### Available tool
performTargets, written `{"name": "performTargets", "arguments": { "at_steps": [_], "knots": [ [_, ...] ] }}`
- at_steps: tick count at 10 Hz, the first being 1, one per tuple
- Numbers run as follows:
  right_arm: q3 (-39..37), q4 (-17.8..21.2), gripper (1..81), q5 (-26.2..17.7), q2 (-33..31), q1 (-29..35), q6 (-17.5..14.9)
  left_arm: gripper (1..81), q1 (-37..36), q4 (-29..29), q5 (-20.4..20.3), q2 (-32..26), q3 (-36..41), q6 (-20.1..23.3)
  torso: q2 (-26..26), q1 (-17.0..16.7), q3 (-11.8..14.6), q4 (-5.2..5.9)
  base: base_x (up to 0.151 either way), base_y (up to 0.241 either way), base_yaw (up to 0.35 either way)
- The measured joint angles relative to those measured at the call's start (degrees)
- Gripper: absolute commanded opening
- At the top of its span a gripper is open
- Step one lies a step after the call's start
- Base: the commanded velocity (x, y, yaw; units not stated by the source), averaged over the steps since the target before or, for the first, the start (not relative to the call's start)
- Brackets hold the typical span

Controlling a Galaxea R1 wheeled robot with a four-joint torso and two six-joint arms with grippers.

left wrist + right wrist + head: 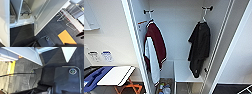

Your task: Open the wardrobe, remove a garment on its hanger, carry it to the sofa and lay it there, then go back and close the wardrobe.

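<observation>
Head view: the tall white wardrobe [176, 37] is seen standing open. The thin black short-sleeved garment [199, 48] is hung on its slim pale hanger [203, 18] from a peg near the wardrobe's right wall, so it drapes limp; a maroon jacket with white sleeves [155, 51] is hung by the left wall.

Left wrist view: an open white door [41, 16] over dark carpet, probably the wardrobe's; nothing is gripped as far as can be made out.

Right wrist view: carpet and a door edge; finger states can't be told, and the garment is well above.

Light: bright and even inside the wardrobe [179, 37] as I look in.
Blur: soft throughout.
Glare: white panels washed out.
Floor [22, 33]: dim, shadowed.
</observation>
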Motion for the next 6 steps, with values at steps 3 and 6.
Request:
{"name": "performTargets", "arguments": {
  "at_steps": [3, 6],
  "knots": [
    [-4.89, 0.02, 81.1, 0.27, 4.27, -1.65, 0.00, 81.1, 0.11, -0.02, 0.24, 5.35, -7.28, -0.24, 0.00, 0.00, 0.00, 0.00, 0.000, 0.000, 0.000],
    [-5.13, 0.02, 81.1, 0.33, 5.10, -2.21, 0.00, 81.1, 0.09, -0.63, -2.43, 11.24, -15.71, -4.68, 0.00, 0.00, 0.00, 0.00, 0.000, 0.000, 0.000]
  ]
}}
